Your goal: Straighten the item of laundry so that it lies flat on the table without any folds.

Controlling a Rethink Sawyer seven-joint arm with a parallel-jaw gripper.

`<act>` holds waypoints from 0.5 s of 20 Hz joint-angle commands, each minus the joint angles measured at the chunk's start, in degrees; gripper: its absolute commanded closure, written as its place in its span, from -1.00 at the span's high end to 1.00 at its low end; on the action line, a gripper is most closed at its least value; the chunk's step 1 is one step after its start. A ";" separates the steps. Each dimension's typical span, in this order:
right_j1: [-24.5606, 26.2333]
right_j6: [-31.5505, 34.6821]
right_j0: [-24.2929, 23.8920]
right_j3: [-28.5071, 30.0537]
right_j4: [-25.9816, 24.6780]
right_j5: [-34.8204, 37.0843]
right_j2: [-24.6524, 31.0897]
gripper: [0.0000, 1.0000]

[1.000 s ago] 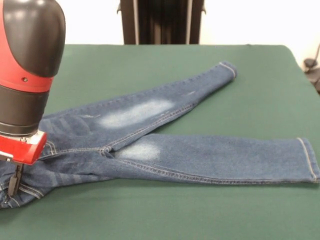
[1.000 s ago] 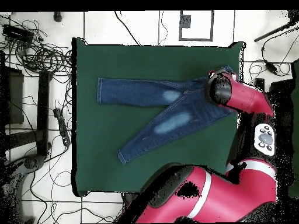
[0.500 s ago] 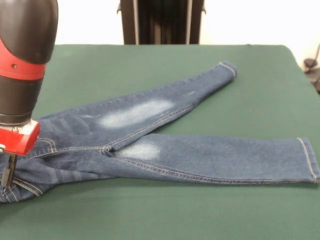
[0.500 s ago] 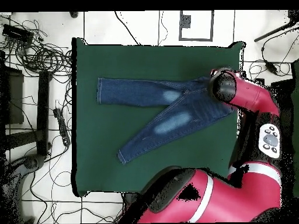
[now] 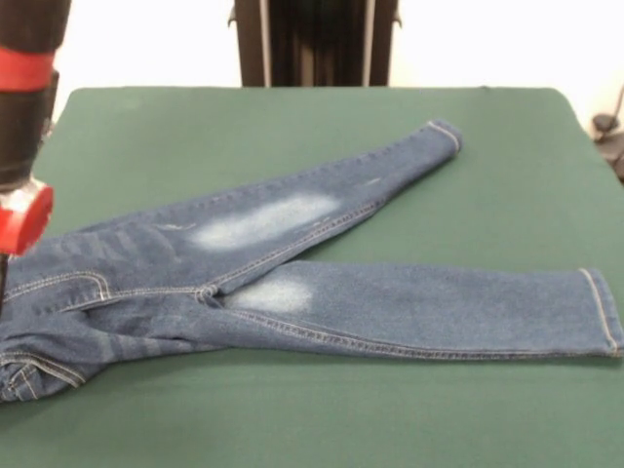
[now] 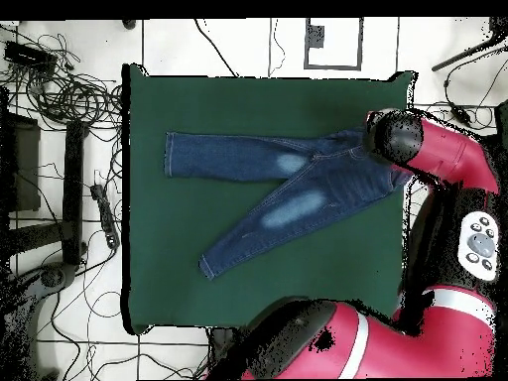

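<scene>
While finger state stays unreadable, faded denim jeans, legs splayed, on green felt table

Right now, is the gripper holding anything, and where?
Cannot tell: the gripper sits at the jeans' waistband end, but the contact is cut off at the picture edge.

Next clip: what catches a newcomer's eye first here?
The small blue jeans spread across the green table, legs splayed in a V with pale thigh patches. The red and black arm hangs over the waistband end at the table's edge, which looks bunched.
</scene>
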 commanded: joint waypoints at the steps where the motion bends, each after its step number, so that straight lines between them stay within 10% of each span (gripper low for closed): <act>1: -0.91 7.54 2.37 -0.61 3.47 13.09 4.11 1.00; 10: 0.00 15.49 4.95 -1.78 6.57 17.46 2.65 1.00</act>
